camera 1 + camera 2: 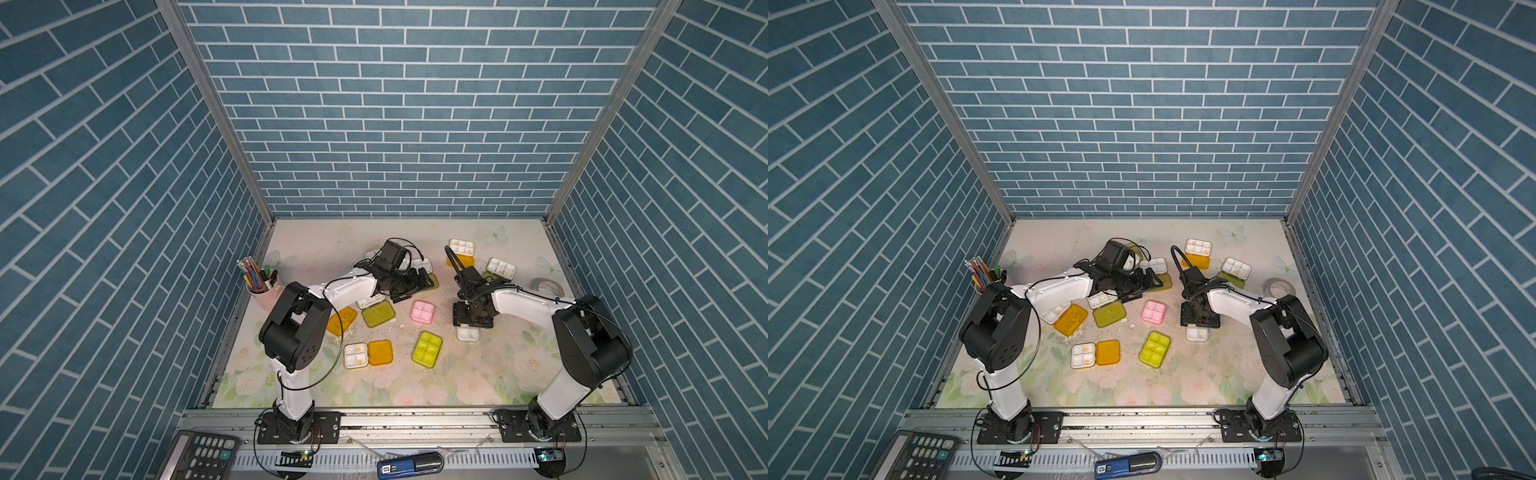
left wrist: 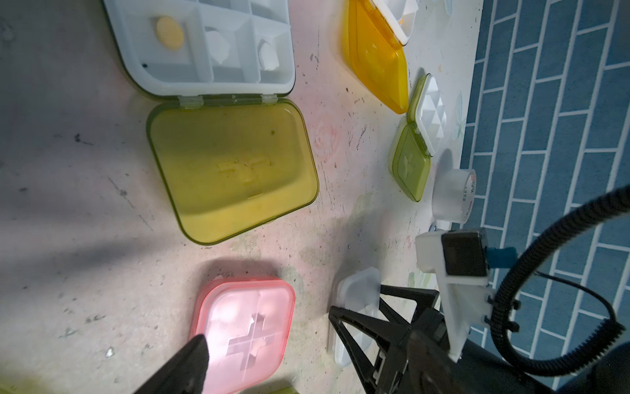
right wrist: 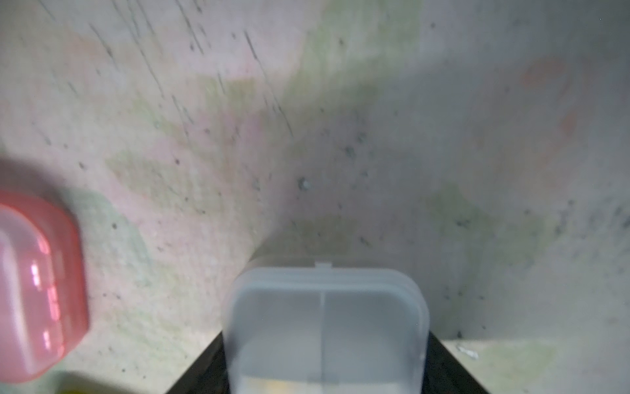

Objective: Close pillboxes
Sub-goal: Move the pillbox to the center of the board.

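Several pillboxes lie on the floral table. My right gripper (image 1: 471, 322) points down, open, its fingers flanking a clear-lidded pillbox (image 3: 324, 324) whose lid lies flat; whether they touch it I cannot tell. That pillbox also shows in a top view (image 1: 467, 333). My left gripper (image 1: 415, 286) hovers open and empty past a closed pink pillbox (image 1: 422, 311); both of its fingers (image 2: 184, 368) show in the left wrist view, one over the pink lid (image 2: 243, 331). An open pillbox with a yellow-green lid (image 2: 231, 170) lies beyond. A closed yellow-green pillbox (image 1: 427, 349) sits nearer the front.
Open pillboxes with orange lids lie at the front (image 1: 380, 352), left (image 1: 341, 321) and back (image 1: 461, 248); another open one (image 1: 500, 268) sits back right. A tape roll (image 1: 547, 286) stands by the right wall, a pencil cup (image 1: 259, 286) at the left, a calculator (image 1: 203, 455) off the table.
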